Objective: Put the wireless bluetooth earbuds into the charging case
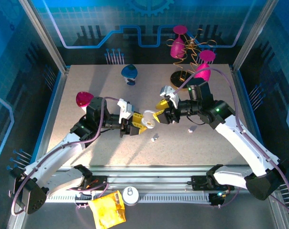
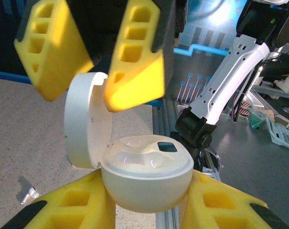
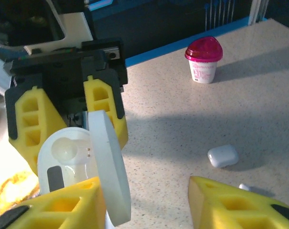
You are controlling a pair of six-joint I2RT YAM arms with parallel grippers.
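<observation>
I see one open case (image 2: 144,179) pinched by left gripper (image 2: 147,202), lid (image 2: 85,124) between right gripper's (image 2: 94,90) spread fingers, two earbuds (image 2: 27,193) on table (image 2: 20,124)

From here my left arm (image 1: 54,157) and right arm (image 1: 240,138) look alike: white shells on the long links, black joint housings, and a lilac cable (image 1: 102,117) trailing along each. The left gripper (image 1: 137,122) and right gripper (image 1: 159,113) both carry chunky yellow fingers (image 2: 49,52) with rectangular hollows.

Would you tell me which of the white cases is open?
The round case in the left gripper, lid raised; the small oblong case on the table is shut.
</observation>
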